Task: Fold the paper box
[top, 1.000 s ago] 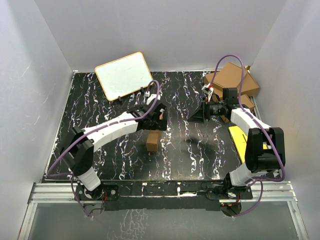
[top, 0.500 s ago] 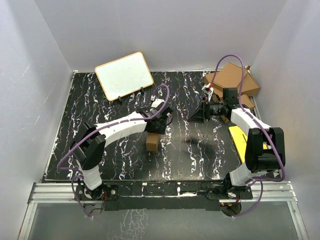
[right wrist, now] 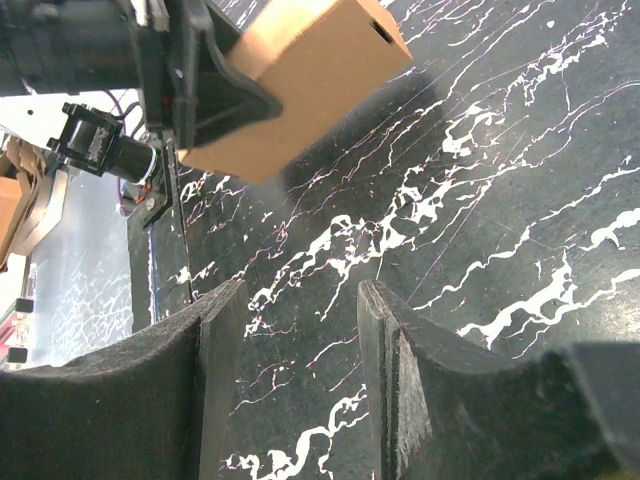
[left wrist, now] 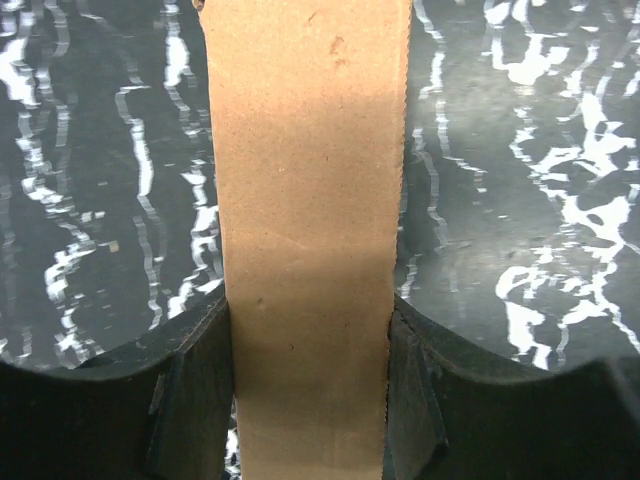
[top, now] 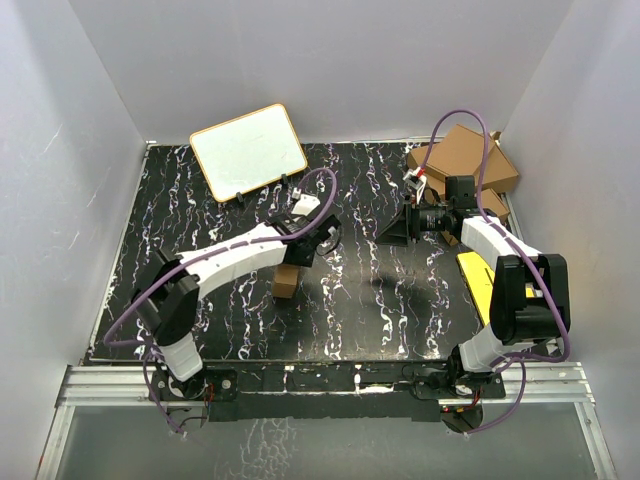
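The paper box (left wrist: 305, 250) (plain brown card) sits between the fingers (left wrist: 205, 390) of the left gripper (left wrist: 308, 335), touched on both sides. Marbled black table (left wrist: 520, 200) shows either side of the box.

Walls: plain pale lilac panels (top: 350, 60) closing in the left, back and right sides
Table: black top (top: 180, 200) streaked with white marbling
Front edge: a metal rail (top: 330, 385) running along the near side
Back left: a wood-framed whiteboard (top: 248, 150), lying askew
Back right corner: brown cartons (top: 465, 155) piled together
Right edge: a yellow sheet (top: 472, 275), partly hidden
Light: even, with soft shadows on the table
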You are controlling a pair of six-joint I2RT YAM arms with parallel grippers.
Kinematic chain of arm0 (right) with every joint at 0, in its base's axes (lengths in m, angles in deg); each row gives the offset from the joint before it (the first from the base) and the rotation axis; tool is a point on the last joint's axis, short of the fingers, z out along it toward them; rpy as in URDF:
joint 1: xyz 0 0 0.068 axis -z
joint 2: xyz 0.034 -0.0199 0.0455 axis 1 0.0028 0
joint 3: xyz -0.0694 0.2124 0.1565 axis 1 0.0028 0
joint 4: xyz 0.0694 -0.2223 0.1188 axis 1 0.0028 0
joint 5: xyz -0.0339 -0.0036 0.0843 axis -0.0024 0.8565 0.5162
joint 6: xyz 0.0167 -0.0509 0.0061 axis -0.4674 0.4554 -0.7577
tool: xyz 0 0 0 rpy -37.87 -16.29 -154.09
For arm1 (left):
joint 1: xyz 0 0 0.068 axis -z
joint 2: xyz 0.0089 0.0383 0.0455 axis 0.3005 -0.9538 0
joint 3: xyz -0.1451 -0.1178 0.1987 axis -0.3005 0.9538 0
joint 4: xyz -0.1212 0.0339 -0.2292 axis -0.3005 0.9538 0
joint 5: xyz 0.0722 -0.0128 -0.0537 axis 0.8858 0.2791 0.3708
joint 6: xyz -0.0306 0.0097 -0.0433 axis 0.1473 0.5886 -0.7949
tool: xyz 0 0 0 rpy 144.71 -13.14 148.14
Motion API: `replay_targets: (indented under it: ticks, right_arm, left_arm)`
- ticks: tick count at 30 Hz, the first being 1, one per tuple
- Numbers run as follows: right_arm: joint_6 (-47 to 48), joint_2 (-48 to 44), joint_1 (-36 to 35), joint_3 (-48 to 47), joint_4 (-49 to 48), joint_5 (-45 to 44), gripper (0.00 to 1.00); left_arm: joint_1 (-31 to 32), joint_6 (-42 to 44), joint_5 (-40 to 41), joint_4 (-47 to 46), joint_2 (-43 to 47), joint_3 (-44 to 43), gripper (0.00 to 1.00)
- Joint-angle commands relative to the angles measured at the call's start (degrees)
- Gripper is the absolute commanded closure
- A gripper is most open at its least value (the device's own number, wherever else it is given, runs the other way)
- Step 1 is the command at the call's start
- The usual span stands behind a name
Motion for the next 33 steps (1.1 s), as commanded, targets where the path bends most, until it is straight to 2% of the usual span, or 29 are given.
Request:
replay_targets:
  ticks: [1, 4, 9, 12, 16, 20, 23, 29, 33]
  right_arm:
    - [1.3, 0.1, 0.1, -1.4, -2.1, 2.2, 0.48]
    - [1.4, 0.0, 0.1, -1.4, -2.0, 2.2, 0.48]
    - [1.4, -0.3, 0.1, -1.4, -1.8, 2.2, 0.48]
    - [1.4, -0.1, 0.1, -1.4, -1.8, 2.1, 0.48]
    - [1.4, 0.1, 0.1, -1.4, -1.8, 1.9, 0.48]
    - [1.5, 0.1, 0.1, -1.3, -1.8, 1.7, 0.48]
    - [1.6, 0.3, 0.1, -1.5, -1.6, 1.6, 0.48]
    - [2.0, 0.8, 0.1, -1.6, -1.1, 1.5, 0.48]
    - [2.3, 1.0, 0.1, -1.8, -0.8, 1.4, 0.48]
  left_arm:
    - [-2.5, 2.0, 10.1, 7.4, 7.6, 1.9, 0.63]
    - [-6.3, 4.3, 12.5, 8.6, 9.8, 4.7, 0.63]
    - [-13.1, 11.1, 13.9, 3.3, 12.7, 10.1, 0.63]
    - [-15.1, 14.3, 15.1, 0.0, 11.9, 11.5, 0.57]
    - [-16.4, 15.7, 16.5, -1.8, 7.9, 12.2, 0.42]
    - [-16.9, 15.9, 15.7, -2.3, 4.5, 12.0, 0.15]
    - [-16.8, 15.1, 12.8, -1.3, 3.0, 10.9, 0.04]
    - [-16.8, 14.2, 4.8, -1.9, 6.2, 10.6, 0.03]
    - [-16.8, 14.1, 3.2, -2.4, 9.7, 11.2, 0.03]
